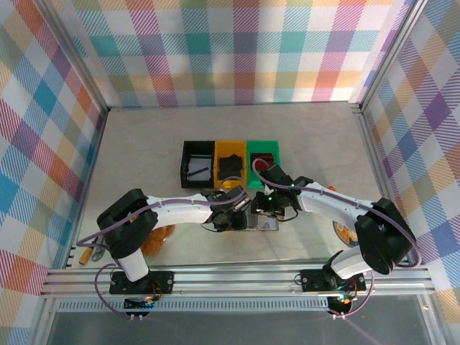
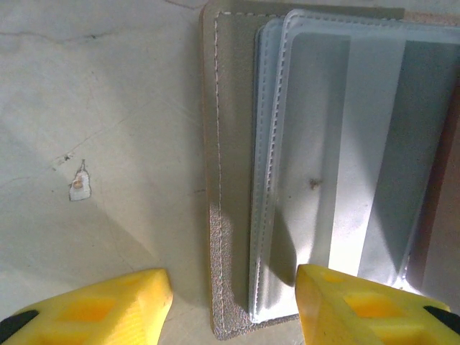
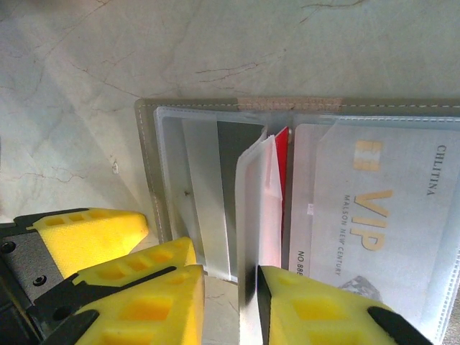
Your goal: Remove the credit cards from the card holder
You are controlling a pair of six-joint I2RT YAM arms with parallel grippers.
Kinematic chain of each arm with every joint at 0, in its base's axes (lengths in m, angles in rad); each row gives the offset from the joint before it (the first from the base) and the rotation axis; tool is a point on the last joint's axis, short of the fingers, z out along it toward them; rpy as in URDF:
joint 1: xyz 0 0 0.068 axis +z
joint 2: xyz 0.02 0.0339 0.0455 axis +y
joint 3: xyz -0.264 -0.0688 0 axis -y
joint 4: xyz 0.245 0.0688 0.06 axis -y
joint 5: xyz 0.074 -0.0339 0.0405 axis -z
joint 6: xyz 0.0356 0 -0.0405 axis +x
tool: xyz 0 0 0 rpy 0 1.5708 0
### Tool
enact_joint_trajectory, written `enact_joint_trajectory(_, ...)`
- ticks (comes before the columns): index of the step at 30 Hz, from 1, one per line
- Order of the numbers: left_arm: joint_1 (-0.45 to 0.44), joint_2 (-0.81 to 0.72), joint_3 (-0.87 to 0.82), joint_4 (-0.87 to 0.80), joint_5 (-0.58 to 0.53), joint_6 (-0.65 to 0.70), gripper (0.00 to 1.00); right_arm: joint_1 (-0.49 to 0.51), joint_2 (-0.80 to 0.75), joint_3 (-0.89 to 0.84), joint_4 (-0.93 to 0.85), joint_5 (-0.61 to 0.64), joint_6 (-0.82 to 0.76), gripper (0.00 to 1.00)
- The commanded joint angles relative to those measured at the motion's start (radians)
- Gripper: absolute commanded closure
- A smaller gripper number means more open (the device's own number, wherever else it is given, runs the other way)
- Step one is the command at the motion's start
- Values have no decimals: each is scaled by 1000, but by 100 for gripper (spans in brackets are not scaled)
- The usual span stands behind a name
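The grey card holder (image 1: 261,224) lies open on the table between both grippers. My left gripper (image 2: 233,302) is open, straddling the holder's left edge (image 2: 231,180): one finger is over the table, the other over the clear sleeves (image 2: 338,144). My right gripper (image 3: 231,302) is open over the fold. A pale sleeve leaf (image 3: 253,208) stands upright against its right finger (image 3: 323,309). A red card (image 3: 282,154) peeks out at the fold. A white VIP card (image 3: 374,215) sits in the right panel's sleeve. The left gripper's fingers (image 3: 93,230) show beside the holder.
Black (image 1: 198,164), yellow (image 1: 231,164) and green (image 1: 263,159) bins stand in a row just behind the holder. Orange items lie near the left arm (image 1: 159,239) and the right arm (image 1: 343,233). Bare table spreads to the back and sides.
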Motion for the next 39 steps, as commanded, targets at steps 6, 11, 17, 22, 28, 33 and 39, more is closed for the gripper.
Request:
enact_joint_trajectory(6,29,15,-58,-76,-36,14,48,9,-3,23,-1,-23,20,71)
enact_joint_trajectory(11,38,-16,-80,-71,-45,13,48,14,-22,26,-22,4,16,68)
enact_joint_trajectory(17,52,-50,-86,-67,-59,16,47,18,-16,35,-13,-17,25,67)
enact_joint_trajectory(22,61,-78,-107,-62,-68,13,47,30,-4,30,15,-42,43,67)
enact_joint_trajectory(28,83,-120,-124,-70,-76,22,47,45,21,36,40,-57,53,66)
enact_joint_trajectory(33,92,-139,-134,-70,-78,26,47,51,28,41,30,-45,52,65)
enact_joint_trajectory(39,92,-132,-136,-39,-43,10,47,50,11,38,-4,11,18,65)
